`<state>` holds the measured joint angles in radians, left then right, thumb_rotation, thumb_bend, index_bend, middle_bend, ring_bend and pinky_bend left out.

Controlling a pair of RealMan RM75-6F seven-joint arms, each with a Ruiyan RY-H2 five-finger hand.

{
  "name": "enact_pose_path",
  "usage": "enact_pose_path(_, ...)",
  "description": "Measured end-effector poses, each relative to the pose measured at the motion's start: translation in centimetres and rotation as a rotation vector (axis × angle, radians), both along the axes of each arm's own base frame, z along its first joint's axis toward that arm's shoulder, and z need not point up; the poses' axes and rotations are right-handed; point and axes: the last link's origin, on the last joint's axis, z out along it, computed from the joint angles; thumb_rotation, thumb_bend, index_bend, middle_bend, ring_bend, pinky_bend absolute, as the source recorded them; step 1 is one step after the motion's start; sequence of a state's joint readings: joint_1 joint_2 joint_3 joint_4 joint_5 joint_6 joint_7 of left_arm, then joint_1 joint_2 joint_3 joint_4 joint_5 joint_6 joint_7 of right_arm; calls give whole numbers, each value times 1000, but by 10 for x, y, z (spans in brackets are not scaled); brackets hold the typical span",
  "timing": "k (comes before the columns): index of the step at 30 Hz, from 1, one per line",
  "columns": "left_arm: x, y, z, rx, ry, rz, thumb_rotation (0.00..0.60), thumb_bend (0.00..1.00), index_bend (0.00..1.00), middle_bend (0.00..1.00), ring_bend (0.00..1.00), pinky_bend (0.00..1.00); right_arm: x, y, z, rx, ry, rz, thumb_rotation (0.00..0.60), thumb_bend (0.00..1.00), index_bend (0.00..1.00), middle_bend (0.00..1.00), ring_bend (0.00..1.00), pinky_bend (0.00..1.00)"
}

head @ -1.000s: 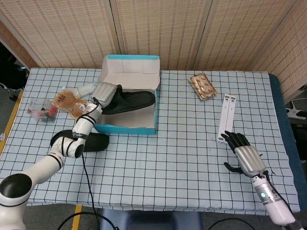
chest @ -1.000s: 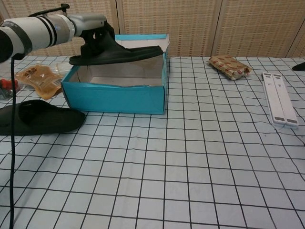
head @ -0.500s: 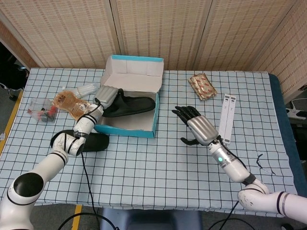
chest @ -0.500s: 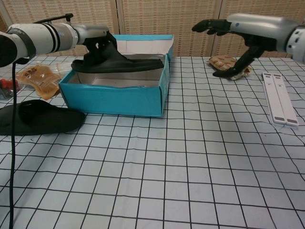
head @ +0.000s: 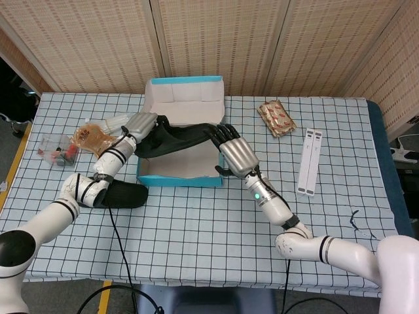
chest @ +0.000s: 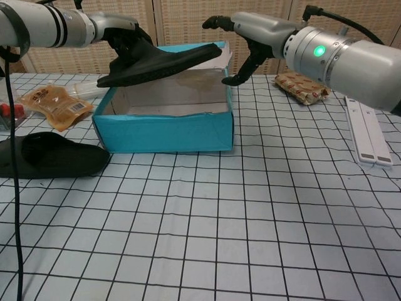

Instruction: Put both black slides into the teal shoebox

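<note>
Chest view: left hand [chest: 119,39] grips slide [chest: 164,63] above shoebox [chest: 166,132]; right hand [chest: 250,31] spread, empty. Head view: fingertip contact unclear.

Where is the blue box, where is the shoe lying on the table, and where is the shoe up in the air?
teal shoebox [chest: 164,133], chest view, on its front wall.
slide on the table [chest: 53,161], chest view, on its upper strap.
held slide [chest: 164,63], chest view, on its sole, above the box.

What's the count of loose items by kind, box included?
Black slides: 2, one held over the box, one on the table
Teal shoebox: 1
Snack packets: 2
White strip pair: 1
Clear container of small bits: 1
Total: 7
</note>
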<state>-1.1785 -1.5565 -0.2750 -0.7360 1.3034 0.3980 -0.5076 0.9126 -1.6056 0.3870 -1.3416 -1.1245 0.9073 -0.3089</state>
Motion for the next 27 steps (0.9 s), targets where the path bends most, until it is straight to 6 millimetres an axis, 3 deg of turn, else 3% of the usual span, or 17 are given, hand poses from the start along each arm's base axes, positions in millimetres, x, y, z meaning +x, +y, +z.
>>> enact_pose_path(11, -8, -4, -6, -28, 26, 10, 600, 521, 642, 703, 577, 510, 0, -12, -14, -33, 10, -31, 600, 175, 140, 0, 0, 0)
enact_pose_path(21, -3, -9, -10, -80, -35, 38, 600, 523, 642, 703, 577, 508, 1, -23, -28, -75, 75, -19, 600, 177, 179, 0, 0, 0)
enact_pose_path(27, 0, -12, -11, -103, -58, 45, 600, 523, 642, 703, 577, 508, 4, -28, -38, -118, 68, -23, 600, 177, 283, 39, 0, 0)
